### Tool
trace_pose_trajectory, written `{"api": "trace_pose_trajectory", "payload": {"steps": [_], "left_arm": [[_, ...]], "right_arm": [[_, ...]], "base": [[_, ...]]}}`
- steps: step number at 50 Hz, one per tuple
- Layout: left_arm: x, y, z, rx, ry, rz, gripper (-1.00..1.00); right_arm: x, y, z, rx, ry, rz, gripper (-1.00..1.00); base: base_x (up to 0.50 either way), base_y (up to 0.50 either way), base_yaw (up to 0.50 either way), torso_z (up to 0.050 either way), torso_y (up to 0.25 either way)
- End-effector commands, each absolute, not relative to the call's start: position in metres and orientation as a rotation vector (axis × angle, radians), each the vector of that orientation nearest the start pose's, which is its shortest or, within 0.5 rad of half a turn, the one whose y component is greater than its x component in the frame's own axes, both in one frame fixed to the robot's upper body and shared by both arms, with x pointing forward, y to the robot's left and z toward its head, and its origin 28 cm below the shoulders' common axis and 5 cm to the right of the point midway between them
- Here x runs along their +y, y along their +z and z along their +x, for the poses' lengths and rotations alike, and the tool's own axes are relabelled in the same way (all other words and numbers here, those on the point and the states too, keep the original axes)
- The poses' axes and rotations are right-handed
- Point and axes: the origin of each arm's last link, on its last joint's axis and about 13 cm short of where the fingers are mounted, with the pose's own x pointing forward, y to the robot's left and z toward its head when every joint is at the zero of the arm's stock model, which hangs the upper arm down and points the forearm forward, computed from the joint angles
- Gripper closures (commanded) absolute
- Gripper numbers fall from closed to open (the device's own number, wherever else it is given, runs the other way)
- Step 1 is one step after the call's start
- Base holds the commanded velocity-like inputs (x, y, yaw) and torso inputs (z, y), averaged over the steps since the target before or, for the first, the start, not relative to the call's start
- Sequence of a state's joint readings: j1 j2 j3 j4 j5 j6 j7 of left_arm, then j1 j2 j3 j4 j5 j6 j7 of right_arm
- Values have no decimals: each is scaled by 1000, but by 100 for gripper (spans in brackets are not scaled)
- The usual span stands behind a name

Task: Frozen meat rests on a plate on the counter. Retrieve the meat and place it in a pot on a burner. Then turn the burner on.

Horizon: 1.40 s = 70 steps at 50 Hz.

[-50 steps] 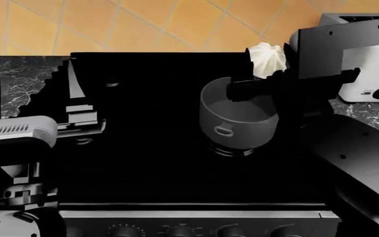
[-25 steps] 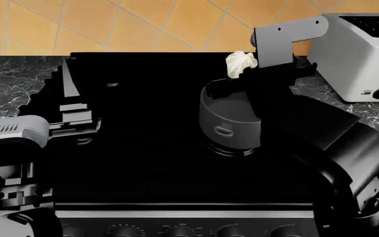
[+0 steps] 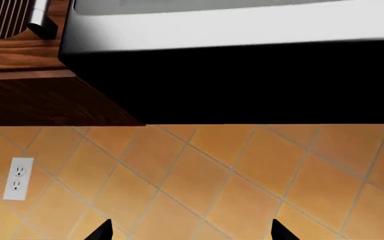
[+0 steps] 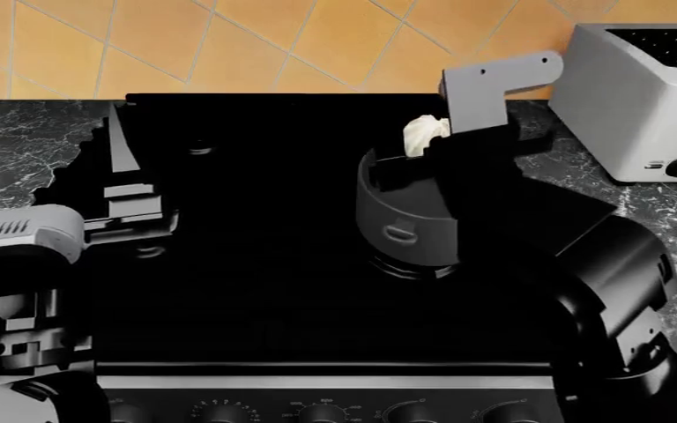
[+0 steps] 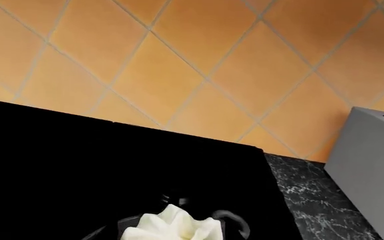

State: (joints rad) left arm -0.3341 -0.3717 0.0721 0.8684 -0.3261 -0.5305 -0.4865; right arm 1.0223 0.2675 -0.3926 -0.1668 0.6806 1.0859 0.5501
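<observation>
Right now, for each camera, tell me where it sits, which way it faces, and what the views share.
Head view: on the head, looking down over the stove; both arms show, the right gripper holding the meat over the pot.
Left wrist view: on the left arm, facing the tiled wall and hood; two fingers show.
Right wrist view: on the right arm, facing the wall beyond the meat.
Shared: meat, toaster.
</observation>
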Motion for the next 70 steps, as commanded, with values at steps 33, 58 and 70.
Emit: {"api": "trace_pose_trajectory", "payload": {"steps": [33, 58, 70], "left_arm": [[224, 215, 203, -619, 158, 11, -100], [225, 215, 203, -620, 162, 8, -100], [226, 216, 203, -620, 162, 7, -100]], "right_arm": [[-72, 234, 322, 162, 36, -179, 100], [-73, 235, 321, 147, 25, -168, -100], [-75, 247, 310, 70, 21, -148, -100]], "base": [[0, 0, 0, 0, 0], [0, 0, 0, 0, 0], [0, 0, 0, 0, 0]]}}
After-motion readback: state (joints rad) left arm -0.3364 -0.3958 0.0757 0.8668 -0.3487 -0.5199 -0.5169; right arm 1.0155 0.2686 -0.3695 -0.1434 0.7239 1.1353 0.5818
